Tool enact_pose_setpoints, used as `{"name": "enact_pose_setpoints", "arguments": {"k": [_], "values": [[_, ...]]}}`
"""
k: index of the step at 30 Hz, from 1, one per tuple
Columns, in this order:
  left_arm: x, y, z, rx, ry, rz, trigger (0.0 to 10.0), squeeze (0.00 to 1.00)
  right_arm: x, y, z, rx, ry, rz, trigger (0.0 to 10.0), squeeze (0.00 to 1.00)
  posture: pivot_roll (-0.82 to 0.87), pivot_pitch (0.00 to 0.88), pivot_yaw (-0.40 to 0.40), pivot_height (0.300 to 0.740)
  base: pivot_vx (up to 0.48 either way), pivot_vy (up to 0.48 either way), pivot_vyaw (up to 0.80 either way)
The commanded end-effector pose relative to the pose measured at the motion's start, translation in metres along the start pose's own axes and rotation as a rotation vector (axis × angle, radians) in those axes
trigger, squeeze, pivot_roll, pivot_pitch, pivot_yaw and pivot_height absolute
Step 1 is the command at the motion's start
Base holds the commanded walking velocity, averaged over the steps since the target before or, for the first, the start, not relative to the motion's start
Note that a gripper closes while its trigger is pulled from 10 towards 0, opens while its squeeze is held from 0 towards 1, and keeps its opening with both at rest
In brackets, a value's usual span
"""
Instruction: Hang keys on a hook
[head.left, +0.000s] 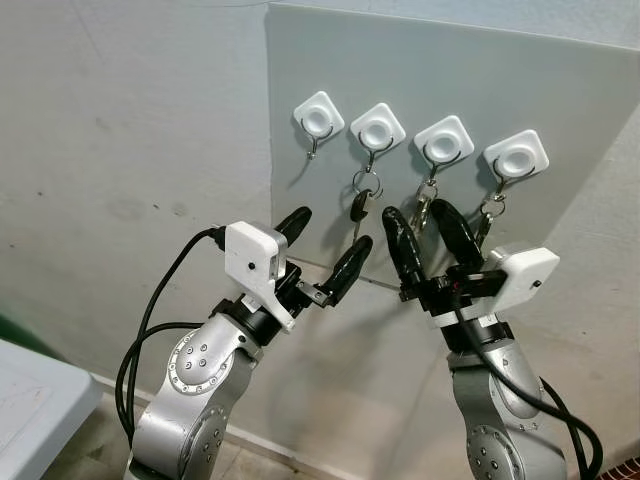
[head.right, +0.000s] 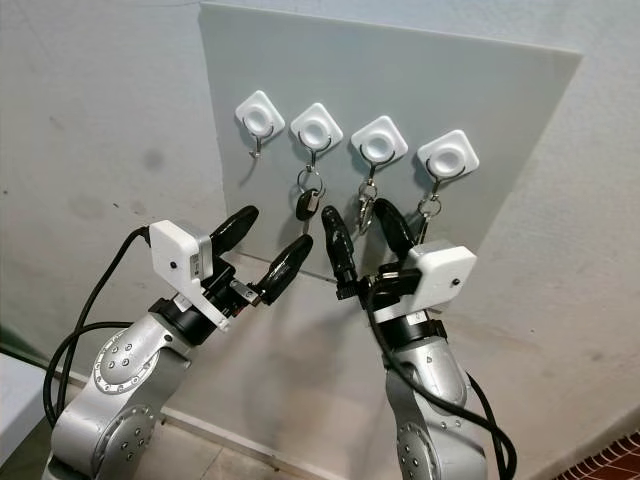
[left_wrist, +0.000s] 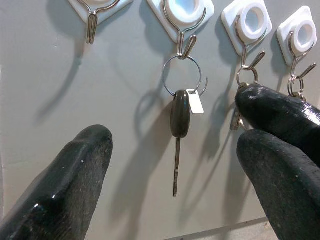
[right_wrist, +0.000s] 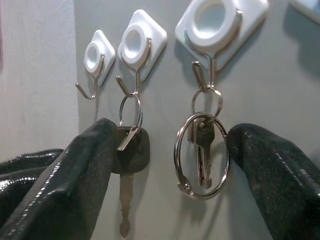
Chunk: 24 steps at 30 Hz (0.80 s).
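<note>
Count: 4 white diamond-shaped hooks in a row on a grey panel (head.left: 450, 90) fixed to the wall. From the robot's left: hook 1 (head.left: 319, 117) bare, hook 2 (head.left: 377, 129), hook 3 (head.left: 444, 140), hook 4 (head.left: 516, 156) each carry keys. So 3 key sets hung, 1 hook free.

Black-head key (left_wrist: 179, 114): hangs on hook 2 by a thin silver split ring, oval black plastic head, plain silver blade pointing straight down, small white tag (left_wrist: 195, 103) beside the head. Tag too small to read. No brand or other writing legible anywhere.

Hook 3 set (right_wrist: 202, 152): small ring on the hook, larger silver ring below it, with bare metal keys hanging inside. Hook 4 set (head.left: 492, 212): silver ring and keys, partly hidden behind the right arm, count unclear.

Left gripper (head.left: 322, 246): raised in front of the panel below hooks 1–2, fingers spread wide, holding nothing.

Right gripper (head.left: 430, 232): raised below hooks 3–4, fingers parted either side of the hook 3 set, not clamped on it.
</note>
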<state>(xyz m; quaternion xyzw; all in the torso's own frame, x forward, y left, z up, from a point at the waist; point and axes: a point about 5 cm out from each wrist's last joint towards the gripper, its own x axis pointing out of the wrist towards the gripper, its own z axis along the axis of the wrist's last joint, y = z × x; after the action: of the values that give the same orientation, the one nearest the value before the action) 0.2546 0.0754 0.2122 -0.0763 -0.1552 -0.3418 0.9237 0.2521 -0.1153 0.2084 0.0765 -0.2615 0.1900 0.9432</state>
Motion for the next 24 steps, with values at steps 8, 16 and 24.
{"name": "enact_pose_setpoints", "arguments": {"k": [8,16,24], "values": [[0.001,0.0,0.001,0.011,-0.011,0.011,10.0,0.0,-0.006,0.002,-0.011,-0.029,0.055,0.033,10.0,0.0,0.04,0.014,-0.037,0.74,0.0,0.0,0.0],[0.001,-0.001,0.001,0.011,-0.014,0.01,10.0,0.0,-0.011,0.001,-0.013,-0.027,0.052,0.019,10.0,0.0,0.04,0.011,-0.041,0.74,0.0,0.0,0.0],[-0.012,0.007,-0.009,0.008,0.008,0.098,10.0,0.0,-0.033,-0.015,-0.013,-0.052,0.098,-0.098,10.0,0.0,0.03,0.008,-0.044,0.74,0.0,0.0,0.0]]}}
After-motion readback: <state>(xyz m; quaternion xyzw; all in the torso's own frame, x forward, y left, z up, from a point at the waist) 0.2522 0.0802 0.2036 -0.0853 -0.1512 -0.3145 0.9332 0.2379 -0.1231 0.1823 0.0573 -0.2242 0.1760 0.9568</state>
